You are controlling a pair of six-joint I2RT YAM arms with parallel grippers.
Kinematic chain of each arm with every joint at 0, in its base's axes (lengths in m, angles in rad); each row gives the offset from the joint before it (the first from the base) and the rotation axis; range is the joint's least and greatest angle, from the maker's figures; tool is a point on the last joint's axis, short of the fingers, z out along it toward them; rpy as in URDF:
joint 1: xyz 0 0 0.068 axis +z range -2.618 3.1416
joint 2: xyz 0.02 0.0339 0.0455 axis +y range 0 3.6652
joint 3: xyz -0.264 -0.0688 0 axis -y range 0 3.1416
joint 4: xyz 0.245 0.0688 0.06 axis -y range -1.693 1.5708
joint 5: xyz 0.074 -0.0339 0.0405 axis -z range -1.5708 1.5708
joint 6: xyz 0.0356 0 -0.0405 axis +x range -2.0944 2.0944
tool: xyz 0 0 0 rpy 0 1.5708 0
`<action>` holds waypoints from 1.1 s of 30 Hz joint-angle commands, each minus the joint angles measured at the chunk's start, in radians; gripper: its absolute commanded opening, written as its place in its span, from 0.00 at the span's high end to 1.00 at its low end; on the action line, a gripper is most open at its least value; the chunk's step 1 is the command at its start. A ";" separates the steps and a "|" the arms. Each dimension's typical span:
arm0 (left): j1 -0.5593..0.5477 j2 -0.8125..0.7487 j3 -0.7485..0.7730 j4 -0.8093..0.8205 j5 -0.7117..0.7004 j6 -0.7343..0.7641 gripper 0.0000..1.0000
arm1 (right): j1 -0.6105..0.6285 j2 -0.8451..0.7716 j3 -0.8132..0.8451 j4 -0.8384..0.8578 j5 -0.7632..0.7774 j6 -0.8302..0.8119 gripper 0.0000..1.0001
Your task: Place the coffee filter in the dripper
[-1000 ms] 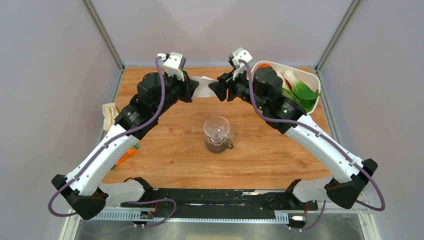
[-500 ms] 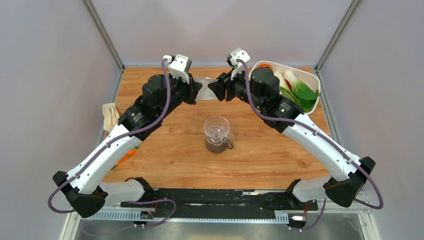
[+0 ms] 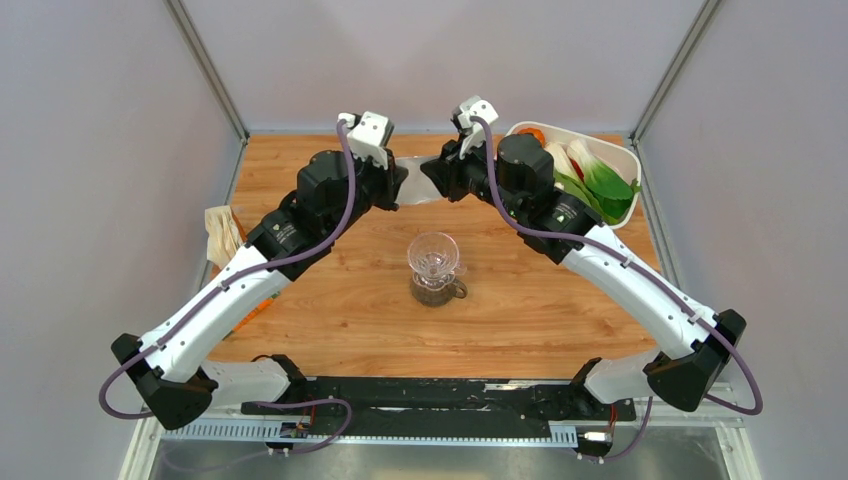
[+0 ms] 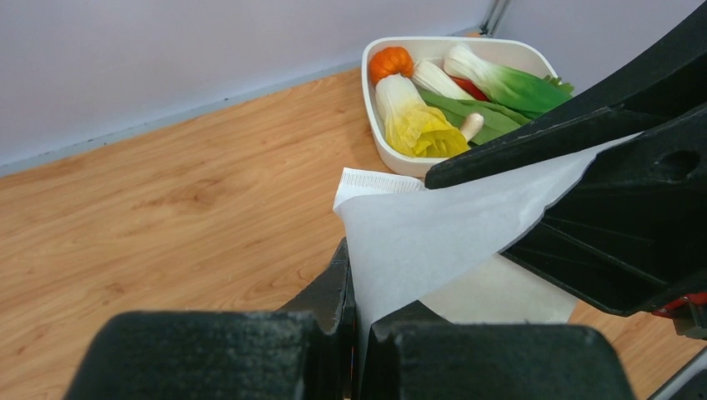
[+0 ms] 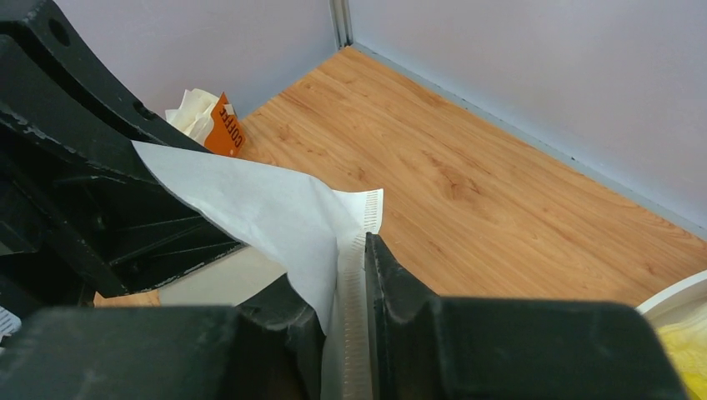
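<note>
The white paper coffee filter (image 3: 416,180) hangs in the air between both grippers at the back middle of the table. My left gripper (image 3: 397,187) is shut on one edge of it (image 4: 433,242). My right gripper (image 3: 433,177) is closing on the opposite, crimped edge (image 5: 354,275). The sheet bows and folds between the jaws. The clear ribbed dripper (image 3: 433,255) stands on a small glass jug (image 3: 436,289) with dark contents at the table's middle, in front of and below the filter.
A white tub (image 3: 626,165) of toy vegetables sits at the back right; it also shows in the left wrist view (image 4: 375,125). An orange packet and crumpled paper (image 3: 222,232) lie at the left edge, also in the right wrist view (image 5: 223,127).
The two grippers have come closer together, the left moving right. The right gripper, wider open before, is closing on the filter between them.
</note>
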 commanded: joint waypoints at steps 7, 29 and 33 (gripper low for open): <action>-0.006 0.007 0.041 0.039 0.028 0.010 0.75 | -0.002 0.002 0.020 0.017 0.007 0.018 1.00; 0.471 -0.167 0.109 -0.480 1.292 0.683 0.33 | -0.193 -0.240 -0.174 0.010 -0.957 -0.251 1.00; 0.407 -0.130 0.130 -0.537 1.235 0.725 0.34 | -0.166 -0.257 -0.187 0.005 -1.028 -0.304 0.99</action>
